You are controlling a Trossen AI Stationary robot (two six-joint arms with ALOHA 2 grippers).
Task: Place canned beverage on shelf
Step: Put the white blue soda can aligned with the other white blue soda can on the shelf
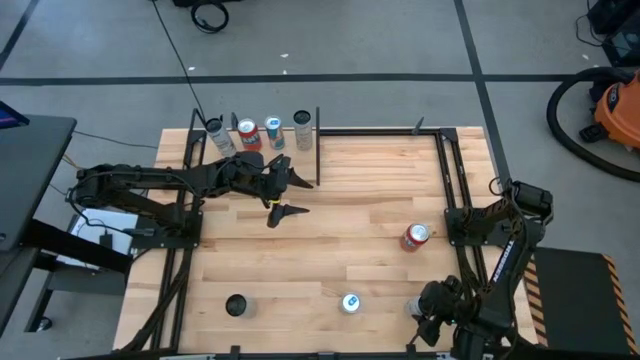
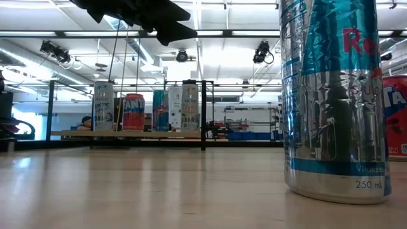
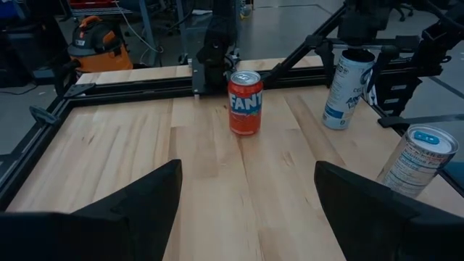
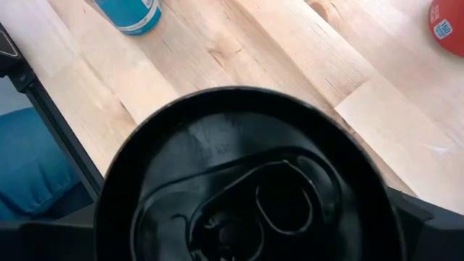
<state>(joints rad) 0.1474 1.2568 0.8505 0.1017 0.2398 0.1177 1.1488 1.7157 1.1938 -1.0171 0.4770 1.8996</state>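
Beyond the counter's (image 1: 330,240) shelf (image 1: 262,152), my left hand (image 1: 283,196) hangs apart, empty; Fanta can (image 1: 415,237) upright.

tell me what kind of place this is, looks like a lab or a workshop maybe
Probably a robotics lab or workshop. A wooden table framed in black metal stands on a bare grey floor marked with tape lines, an orange shop vacuum sits nearby, and ceiling-mounted cameras hang under strip lighting.

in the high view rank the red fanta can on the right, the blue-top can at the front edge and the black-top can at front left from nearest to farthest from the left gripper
From the left gripper, open above the table's middle-left:
1. Blue-top can, front edge, centre-right; only slightly nearer than the black-top can, so nearly a tie.
2. Black-top can, front left of the table.
3. Red Fanta can, right side, near the right arm.
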